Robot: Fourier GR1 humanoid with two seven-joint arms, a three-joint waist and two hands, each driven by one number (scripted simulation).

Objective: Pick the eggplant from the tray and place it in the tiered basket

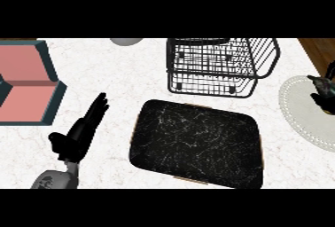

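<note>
Eggplant unseen; tray (196,146), basket (219,66) bare

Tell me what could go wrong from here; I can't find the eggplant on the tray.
1. The tray shows bare and no eggplant is in view, so it may be hidden in the right hand, which sits at the frame's edge over the pale plate.
2. The wire tiered basket has a raised rim that could catch a low approach.

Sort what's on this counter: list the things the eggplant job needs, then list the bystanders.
Job: black tray; wire tiered basket; left hand, open beside the tray. No eggplant shows.

Bystanders: open box, pink inside; white plate with a dark object; grey round thing at the far edge.
</note>
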